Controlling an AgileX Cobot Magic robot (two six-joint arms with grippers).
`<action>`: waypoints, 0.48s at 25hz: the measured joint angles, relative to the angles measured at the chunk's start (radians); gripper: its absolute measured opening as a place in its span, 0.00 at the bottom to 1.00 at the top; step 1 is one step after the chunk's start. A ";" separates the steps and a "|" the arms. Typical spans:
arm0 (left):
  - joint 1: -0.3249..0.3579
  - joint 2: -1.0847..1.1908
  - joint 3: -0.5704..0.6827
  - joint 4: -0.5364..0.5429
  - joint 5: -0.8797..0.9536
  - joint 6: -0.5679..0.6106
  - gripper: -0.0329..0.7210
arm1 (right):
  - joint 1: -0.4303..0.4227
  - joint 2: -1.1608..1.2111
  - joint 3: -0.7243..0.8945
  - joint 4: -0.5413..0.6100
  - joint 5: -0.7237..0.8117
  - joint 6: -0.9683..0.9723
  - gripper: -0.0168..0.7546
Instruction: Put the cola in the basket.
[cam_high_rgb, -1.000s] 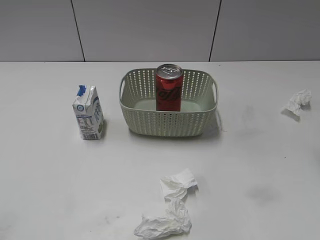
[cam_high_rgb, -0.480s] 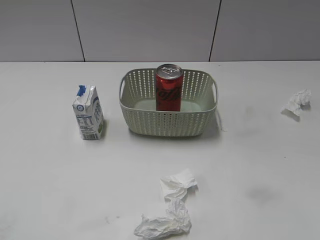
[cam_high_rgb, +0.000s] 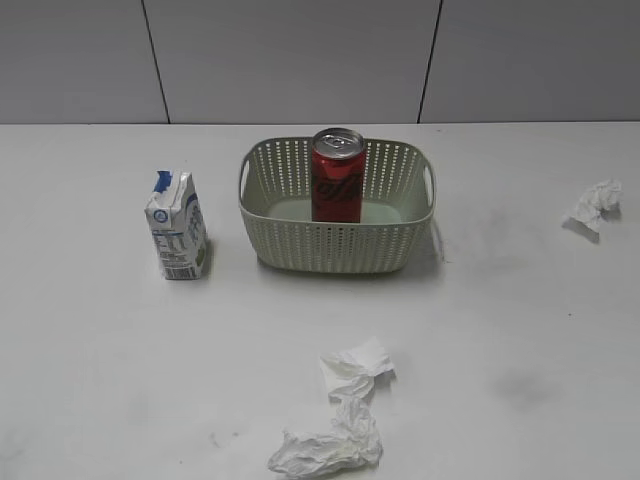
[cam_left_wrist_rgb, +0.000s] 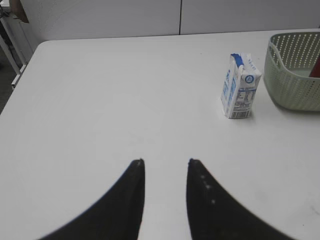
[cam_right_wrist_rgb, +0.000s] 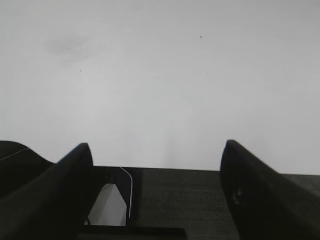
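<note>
Cola can (cam_high_rgb: 337, 175) stands upright inside the pale green basket (cam_high_rgb: 335, 247), near the middle of it, and its silver top rises above the basket's perforated walls. The basket sits on the white worktop (cam_high_rgb: 500, 330), toward the far side. Just left of the basket, not touching it, stands a small white-and-blue carton (cam_high_rgb: 177, 226). Two crumpled white tissues lie on the near part of the worktop, one (cam_high_rgb: 355, 367) close behind the other (cam_high_rgb: 325, 444), and a third crumpled tissue (cam_high_rgb: 594, 203) lies far to the right.

No arm shows in the exterior view. In the left wrist view the left claw (cam_left_wrist_rgb: 165, 162) hangs over bare worktop, its two dark fingers a little apart and holding nothing; the carton and a part of the basket are seen far right of it. In the right wrist view the right claw (cam_right_wrist_rgb: 157, 145) is spread wide and empty, above the near edge of the worktop.
</note>
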 joint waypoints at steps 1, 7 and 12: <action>0.000 0.000 0.000 0.000 0.000 0.000 0.35 | 0.000 -0.041 0.019 0.000 0.000 0.000 0.79; 0.000 0.000 0.000 0.000 0.000 0.000 0.35 | 0.000 -0.270 0.073 0.000 -0.024 0.000 0.79; 0.000 0.000 0.000 0.000 0.000 0.000 0.35 | 0.000 -0.428 0.073 0.000 -0.025 0.001 0.79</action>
